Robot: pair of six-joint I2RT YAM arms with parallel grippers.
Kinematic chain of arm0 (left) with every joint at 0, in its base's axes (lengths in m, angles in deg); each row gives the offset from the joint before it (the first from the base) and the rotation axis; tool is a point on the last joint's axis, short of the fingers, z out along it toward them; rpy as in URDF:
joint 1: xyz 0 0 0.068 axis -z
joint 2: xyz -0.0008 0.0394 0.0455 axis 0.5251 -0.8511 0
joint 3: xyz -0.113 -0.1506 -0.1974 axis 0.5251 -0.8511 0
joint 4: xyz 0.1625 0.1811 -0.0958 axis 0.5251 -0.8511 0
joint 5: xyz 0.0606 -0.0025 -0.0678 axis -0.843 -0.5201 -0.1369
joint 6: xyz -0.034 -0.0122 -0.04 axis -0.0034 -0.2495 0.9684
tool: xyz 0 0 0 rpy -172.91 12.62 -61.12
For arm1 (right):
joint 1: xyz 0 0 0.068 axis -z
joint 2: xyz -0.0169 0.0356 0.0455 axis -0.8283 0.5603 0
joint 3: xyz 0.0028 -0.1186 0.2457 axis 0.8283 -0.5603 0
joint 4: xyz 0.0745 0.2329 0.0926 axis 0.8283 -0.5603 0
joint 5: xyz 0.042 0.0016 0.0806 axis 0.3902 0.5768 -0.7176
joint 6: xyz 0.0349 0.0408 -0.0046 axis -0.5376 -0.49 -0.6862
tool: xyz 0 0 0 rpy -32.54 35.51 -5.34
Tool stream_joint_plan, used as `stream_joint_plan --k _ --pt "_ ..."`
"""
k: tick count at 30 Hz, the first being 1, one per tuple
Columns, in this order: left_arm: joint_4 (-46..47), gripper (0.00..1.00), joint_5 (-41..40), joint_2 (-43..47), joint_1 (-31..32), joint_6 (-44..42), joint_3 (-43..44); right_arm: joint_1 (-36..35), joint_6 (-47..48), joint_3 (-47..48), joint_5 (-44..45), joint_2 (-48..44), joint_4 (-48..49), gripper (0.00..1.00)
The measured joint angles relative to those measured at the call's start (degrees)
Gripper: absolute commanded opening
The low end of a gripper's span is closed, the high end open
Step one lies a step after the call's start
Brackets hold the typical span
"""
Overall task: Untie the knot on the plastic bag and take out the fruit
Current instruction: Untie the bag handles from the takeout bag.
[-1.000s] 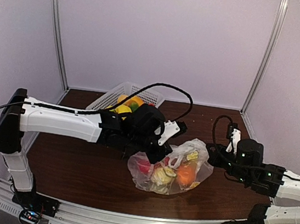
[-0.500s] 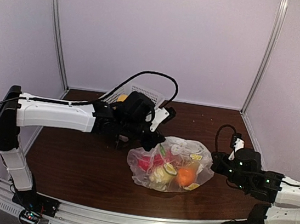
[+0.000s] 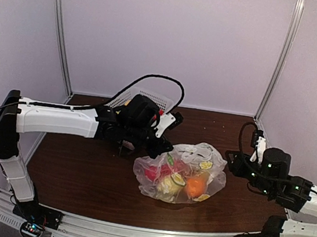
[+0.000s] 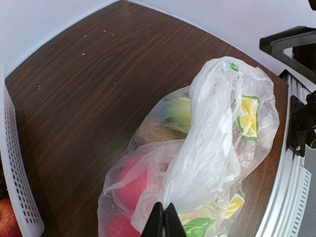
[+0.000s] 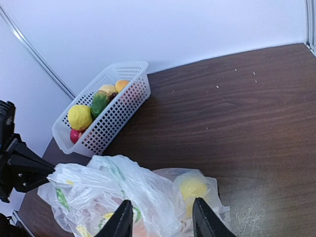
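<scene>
- Looking down from the top camera, the plastic bag (image 3: 200,159) lies on the table (image 3: 81,172) a little right of the middle. Inside it, a red fruit (image 3: 152,173) sits toward 9 o'clock and an orange fruit (image 3: 196,185) toward 5 o'clock.
- The left gripper (image 3: 163,149) is at the bag's 10 o'clock edge. The right gripper (image 3: 230,163) is just beside its 3 o'clock edge. A white basket (image 3: 149,98) stands at 11 o'clock from the bag, near the back wall.
- From the left wrist, the left gripper (image 4: 163,219) has its jaws pressed fully together on a fold of the plastic bag (image 4: 212,133). The film rises from the tips toward 1 o'clock. The red fruit (image 4: 131,185) shows through at 10 o'clock, and the basket (image 4: 15,187) is at 9 o'clock.
- From the right wrist, the right gripper (image 5: 163,217) stands partly open with nothing clamped. The plastic bag (image 5: 98,182) lies just beyond its fingers (image 5: 123,219); whether they touch it cannot be told. A yellow fruit (image 5: 192,190) sits in the bag, and the basket (image 5: 113,116) is at 11 o'clock.
</scene>
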Motion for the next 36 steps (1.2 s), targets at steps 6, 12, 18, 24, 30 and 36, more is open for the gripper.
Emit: stream_joint_plan --k 6,12,18,24,30,36 --pt "0.0 0.0 1.5 0.2 0.0 -0.3 0.0 0.0 7.6 10.3 -4.3 2.2 -5.2 0.65" --pt "0.0 0.0 2.1 0.3 0.0 -0.4 0.0 0.0 12.7 20.0 -8.1 12.1 -10.5 0.64" --pt "0.1 0.0 2.6 0.5 0.0 -0.4 -0.1 0.7 16.0 25.8 -10.3 22.4 -15.3 0.63" --pt "0.1 0.0 2.9 0.5 0.0 -0.4 -0.1 3.7 18.1 29.5 -12.2 28.7 -17.5 0.58" --pt "0.1 0.0 3.0 0.5 0.0 -0.4 -0.1 4.5 18.8 29.6 -14.6 31.0 -17.9 0.58" --pt "0.1 0.0 3.0 0.5 0.0 -0.4 -0.1 4.8 19.0 29.6 -15.5 31.5 -17.8 0.38"
